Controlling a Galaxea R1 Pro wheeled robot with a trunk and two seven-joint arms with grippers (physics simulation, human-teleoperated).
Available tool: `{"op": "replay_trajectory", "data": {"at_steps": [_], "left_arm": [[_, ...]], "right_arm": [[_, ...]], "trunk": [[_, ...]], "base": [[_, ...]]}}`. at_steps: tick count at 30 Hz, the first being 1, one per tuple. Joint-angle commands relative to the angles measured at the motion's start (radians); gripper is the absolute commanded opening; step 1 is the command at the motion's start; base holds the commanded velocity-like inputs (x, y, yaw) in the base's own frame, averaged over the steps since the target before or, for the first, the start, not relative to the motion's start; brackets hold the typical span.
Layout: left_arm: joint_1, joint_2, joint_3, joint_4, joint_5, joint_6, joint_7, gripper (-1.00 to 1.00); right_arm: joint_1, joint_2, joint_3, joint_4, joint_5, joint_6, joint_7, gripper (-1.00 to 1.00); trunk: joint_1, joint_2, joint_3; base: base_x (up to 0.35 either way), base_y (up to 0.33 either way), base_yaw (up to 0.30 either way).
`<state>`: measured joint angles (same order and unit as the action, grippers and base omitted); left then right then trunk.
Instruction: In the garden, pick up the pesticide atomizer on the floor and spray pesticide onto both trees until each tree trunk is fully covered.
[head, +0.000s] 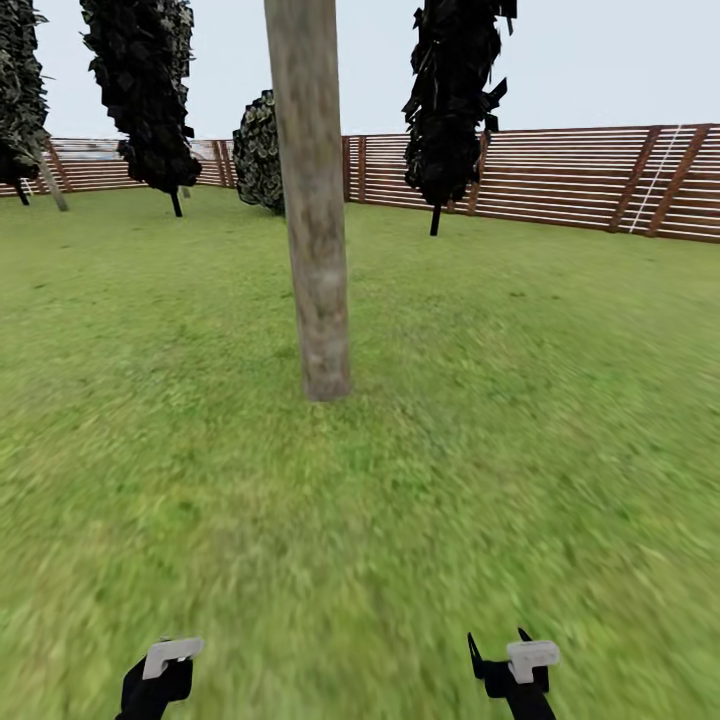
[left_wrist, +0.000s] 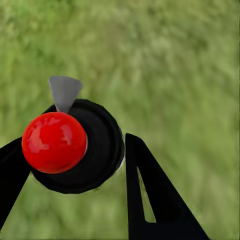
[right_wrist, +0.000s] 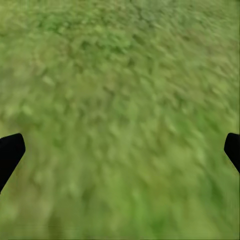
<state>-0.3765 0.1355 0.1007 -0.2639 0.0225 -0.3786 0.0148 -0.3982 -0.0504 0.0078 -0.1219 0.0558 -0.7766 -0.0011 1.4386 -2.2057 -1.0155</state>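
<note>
The pesticide atomizer (left_wrist: 54, 142) has a round black body, a glossy red knob and a grey nozzle. My left gripper (left_wrist: 75, 150) is shut on it, with a black finger (left_wrist: 145, 200) on each side, and it hangs over grass. A thick pale grey-brown tree trunk (head: 315, 220) stands upright in the lawn straight ahead, a few steps off. A thinner-looking pale trunk (head: 50, 180) leans at the far left by the fence. My left gripper (head: 160, 680) and right gripper (head: 510, 660) sit low at the near edge. My right gripper (right_wrist: 120, 150) is open over bare grass.
Dark columnar trees (head: 140, 90) (head: 455, 90) and a leafy bush (head: 260, 150) stand behind the trunk. A brown slatted fence (head: 580, 175) closes the far side. Green lawn (head: 500, 400) spreads all around the trunk.
</note>
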Motion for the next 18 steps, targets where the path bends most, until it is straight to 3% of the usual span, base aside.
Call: {"op": "replay_trajectory", "data": {"at_steps": [1,18], "left_arm": [[-0.001,0.0,0.001,0.001,0.002,-0.003,0.001,-1.0],[-0.001,0.0,0.001,0.001,0.002,-0.003,0.0,-1.0]], "right_arm": [[0.0,0.0,0.0,0.001,0.004,-0.003,0.0,1.0],[0.0,0.0,0.0,0.001,0.003,-0.003,0.0,1.0]], "trunk": [[0.0,0.0,-0.001],[0.0,0.0,-0.001]], "base": [[0.339,0.0,0.0],[0.327,0.12,0.0]]}}
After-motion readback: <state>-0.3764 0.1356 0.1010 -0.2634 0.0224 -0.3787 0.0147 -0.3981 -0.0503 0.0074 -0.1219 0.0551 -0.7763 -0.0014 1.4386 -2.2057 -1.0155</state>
